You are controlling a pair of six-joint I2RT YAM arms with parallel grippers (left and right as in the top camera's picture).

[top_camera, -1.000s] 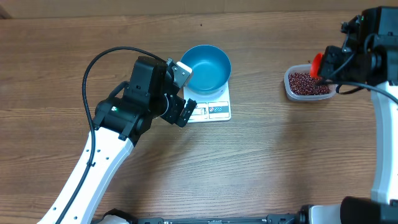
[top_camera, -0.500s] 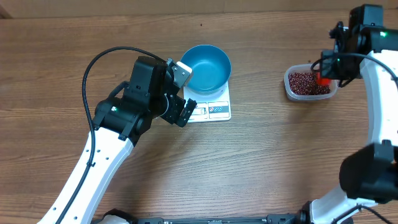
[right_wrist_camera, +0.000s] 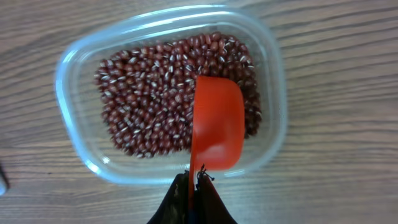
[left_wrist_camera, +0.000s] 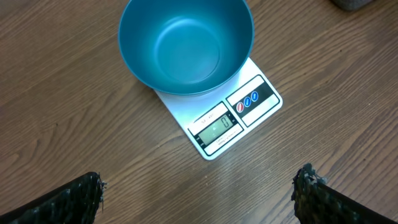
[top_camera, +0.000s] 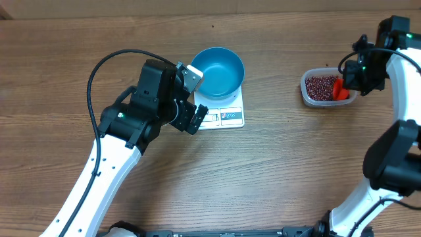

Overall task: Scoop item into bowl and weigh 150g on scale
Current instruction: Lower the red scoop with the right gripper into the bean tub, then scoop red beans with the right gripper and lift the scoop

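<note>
Right claw (right_wrist_camera: pixel 196 186) clamped on scoop (right_wrist_camera: pixel 216 130) handle: dip rim deep into beans (right_wrist_camera: pixel 149 99), level before lifting. Left claw (left_wrist_camera: pixel 199 186) wide open, empty.

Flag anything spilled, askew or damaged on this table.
One spilled bean stands out. The small dark red-brown beans all lie inside the clear rectangular plastic container, except one on the table behind it. The round blue bowl sits empty on the small white digital scale. The red plastic scoop looks intact.
</note>
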